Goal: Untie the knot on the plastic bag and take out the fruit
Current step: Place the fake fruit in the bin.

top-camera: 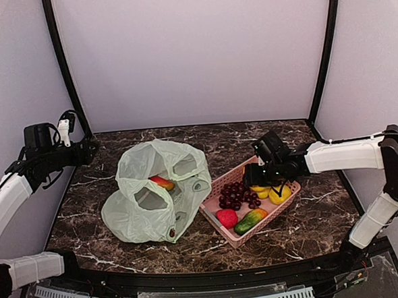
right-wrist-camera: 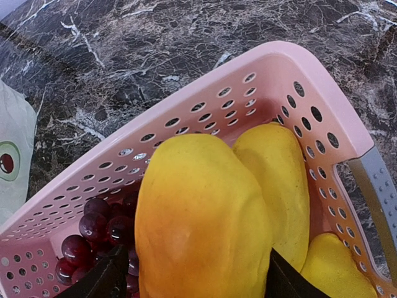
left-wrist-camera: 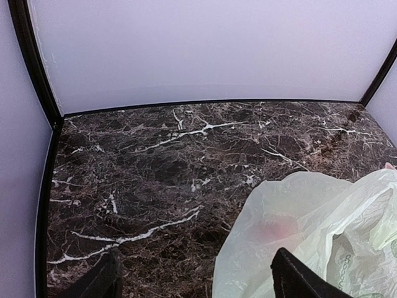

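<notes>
Yellow-orange fruit (right-wrist-camera: 201, 211) sits inside your right gripper (right-wrist-camera: 192, 280), hold unclear: smooth, likely slippery, so squeeze mid-body. Left gripper (left-wrist-camera: 195, 276) gapes empty, ten o'clock of the plastic bag (top-camera: 139, 217).

No legible words, numbers or brand names appear in any view. The only printed matter sits on the plastic bag (top-camera: 132, 217): the right wrist view shows a small emblem (right-wrist-camera: 6, 162) – a pale green oval ringed in darker green, with a dark red dot inside – carrying no lettering. The left wrist view shows a faint green print (left-wrist-camera: 340, 266) on the crinkled film, too blurred to read – text or pattern cannot be told.
</notes>
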Controlling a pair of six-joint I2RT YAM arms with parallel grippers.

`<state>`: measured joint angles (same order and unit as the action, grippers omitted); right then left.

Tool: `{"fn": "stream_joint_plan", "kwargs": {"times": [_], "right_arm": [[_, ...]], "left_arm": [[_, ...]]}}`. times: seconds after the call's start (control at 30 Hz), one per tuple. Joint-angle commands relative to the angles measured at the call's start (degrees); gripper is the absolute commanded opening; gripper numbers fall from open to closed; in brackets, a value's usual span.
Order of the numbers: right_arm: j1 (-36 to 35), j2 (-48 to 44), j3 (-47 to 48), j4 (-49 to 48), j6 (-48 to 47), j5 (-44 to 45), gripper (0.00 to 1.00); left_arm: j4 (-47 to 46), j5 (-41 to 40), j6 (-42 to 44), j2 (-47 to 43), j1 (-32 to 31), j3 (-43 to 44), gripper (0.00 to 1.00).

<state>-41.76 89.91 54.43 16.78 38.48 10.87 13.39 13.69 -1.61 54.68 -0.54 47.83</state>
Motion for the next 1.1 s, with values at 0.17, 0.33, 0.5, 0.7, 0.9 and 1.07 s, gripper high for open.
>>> {"fn": "stream_joint_plan", "kwargs": {"times": [0.17,0.33,0.5,0.7,0.9,1.07], "right_arm": [[0.6,-0.1,1.1,-0.4,-0.5,0.8,0.84],[0.5,-1.9,1.1,0.4,-1.0,1.7,0.93],[0.5,-5.8,-0.5,1.2,-1.8,3.1,0.97],[0.2,-11.5,-0.6,3.0,-3.9,3.7,0.98],[-3.4,-17.1,-2.8,-8.2,-9.3,-7.9,0.96],[-10.2,-14.5,0.9,-12.5,-13.4,-10.7,0.95]], "left_arm": [[-0.7,2.7,0.5,-0.3,0.2,-0.8,0.82],[-0.6,3.5,0.2,-0.5,0.2,-0.9,0.82],[-0.9,6.8,-1.0,0.3,0.0,-1.2,0.82],[-1.2,11.2,-6.6,2.5,-0.7,-1.8,0.81],[-1.2,13.9,-13.9,-1.1,-1.1,-8.1,0.80],[-0.8,17.4,-19.3,-3.5,-4.7,-12.3,0.76]]}}
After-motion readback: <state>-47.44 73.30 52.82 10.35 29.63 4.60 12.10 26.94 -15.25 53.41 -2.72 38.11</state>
